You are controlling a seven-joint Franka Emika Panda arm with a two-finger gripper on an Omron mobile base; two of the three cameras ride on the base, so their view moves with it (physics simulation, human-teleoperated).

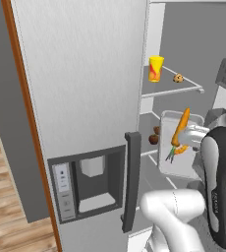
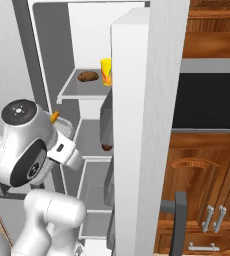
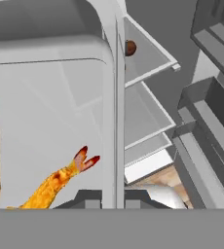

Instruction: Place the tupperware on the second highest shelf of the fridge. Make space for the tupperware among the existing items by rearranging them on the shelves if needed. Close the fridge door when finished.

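Right beside tupperware [image 1: 180,142], brown balls [image 1: 155,136] on shelf [image 1: 147,129]; yellow cup [image 1: 155,68] above.

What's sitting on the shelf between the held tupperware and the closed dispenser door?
Two dark-brown balls lie there, beside the tupperware, seen in the left base view.

Glossy white arm [image 1: 176,209] built of rounded, tubular segments, seen in the left base view. Black curved band [image 1: 218,187] set into the upright link, faint grey lettering printed down it, unreadable. In the right base view, a round dark joint cap [image 2: 21,111] marked by a ring of small light dots; below it a dark oval inset [image 2: 29,167]. Surfaces smooth and shiny throughout.
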